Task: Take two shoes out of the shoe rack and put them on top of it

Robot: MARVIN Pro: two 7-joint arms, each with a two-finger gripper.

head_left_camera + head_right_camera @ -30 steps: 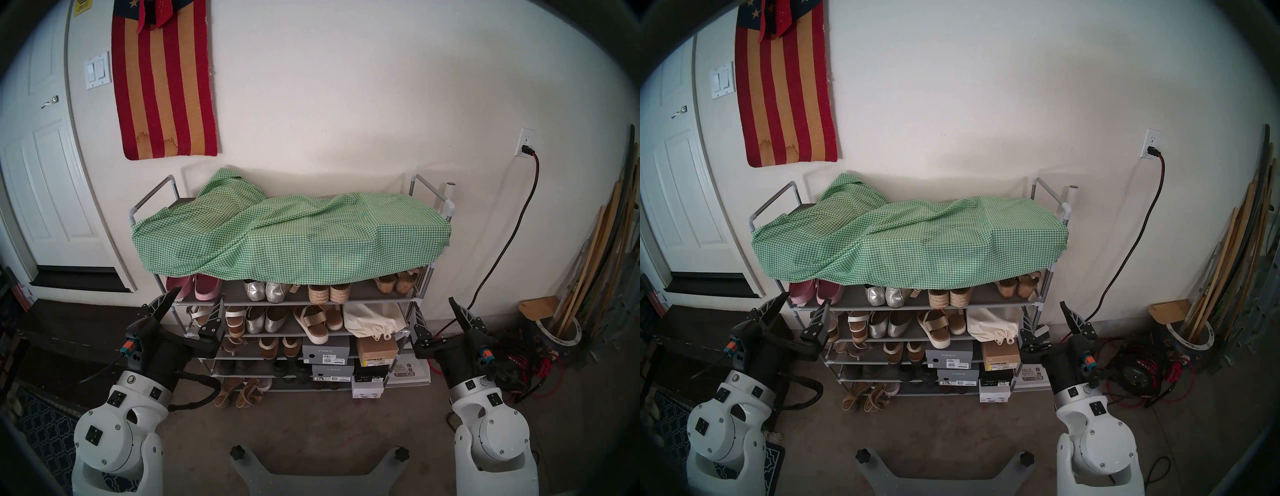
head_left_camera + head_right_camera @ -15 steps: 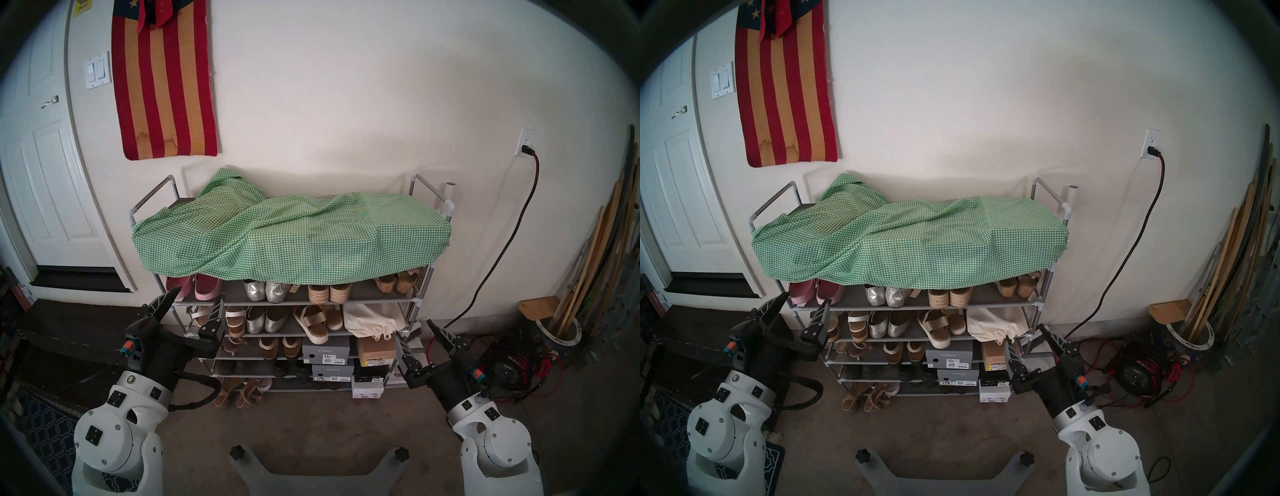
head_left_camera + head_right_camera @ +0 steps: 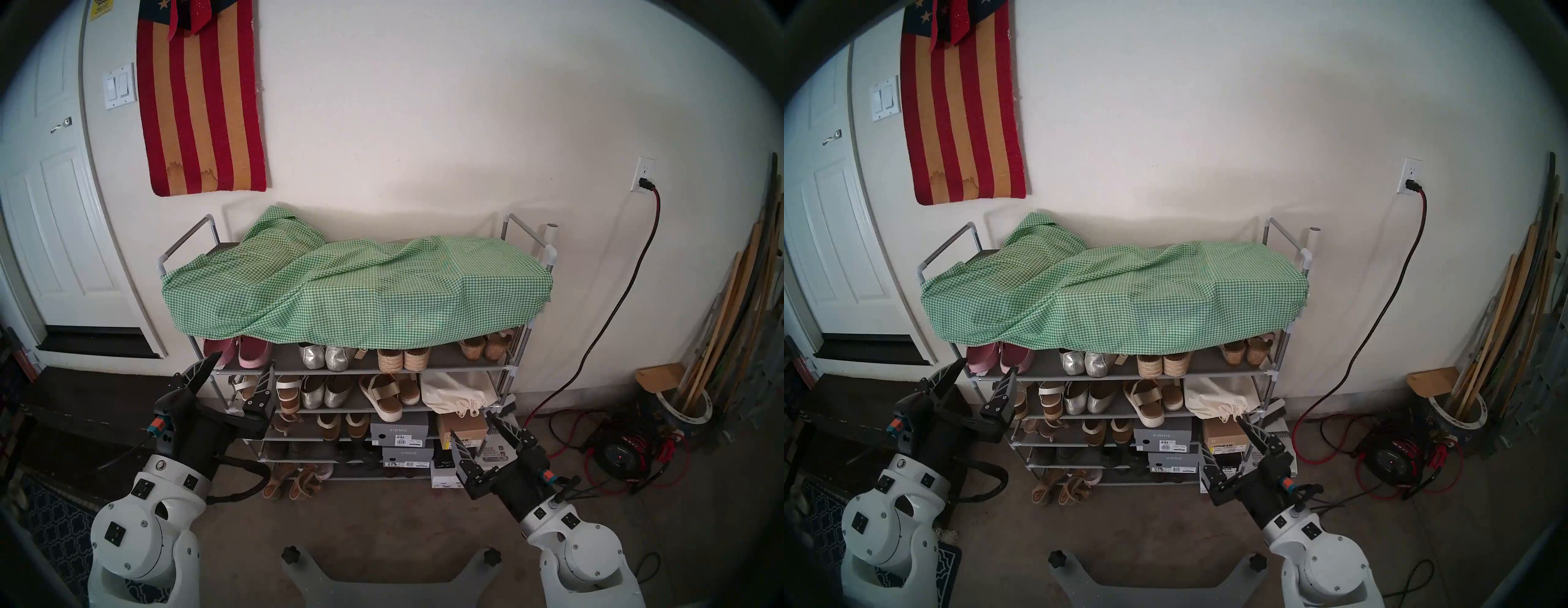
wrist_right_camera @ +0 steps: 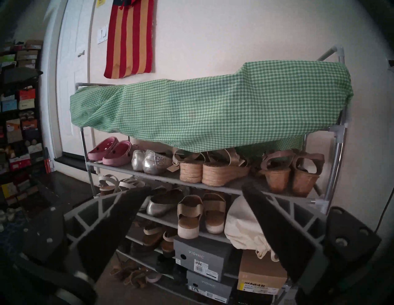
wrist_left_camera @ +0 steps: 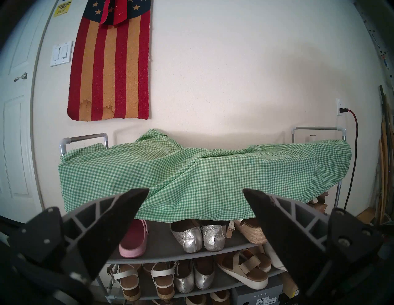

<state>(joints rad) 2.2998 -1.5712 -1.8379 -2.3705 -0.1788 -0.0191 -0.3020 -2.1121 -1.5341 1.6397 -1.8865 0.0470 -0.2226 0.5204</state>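
The shoe rack [image 3: 356,371] stands against the wall, its top covered by a green checked cloth [image 3: 360,293]. The two jute-soled platform sandals [image 3: 403,358] sit side by side on the shelf just under the cloth, right of centre; they also show in the right wrist view [image 4: 213,172]. My left gripper [image 3: 240,365] is open and empty in front of the rack's left end, level with that shelf. My right gripper [image 3: 474,423] is open and empty, low in front of the rack's right side, below and to the right of the sandals.
Pink clogs [image 3: 254,352], silver flats [image 3: 324,356] and cork wedges [image 3: 483,346] share the sandals' shelf. White-soled sandals [image 3: 384,397], a cream bag [image 3: 454,397] and shoe boxes [image 3: 399,431] lie below. A red cord reel [image 3: 619,450] and leaning boards [image 3: 729,322] stand at the right.
My right arm has swung down and to the left, from beside the rack's right post to low in front of its right side. The left arm has not moved.
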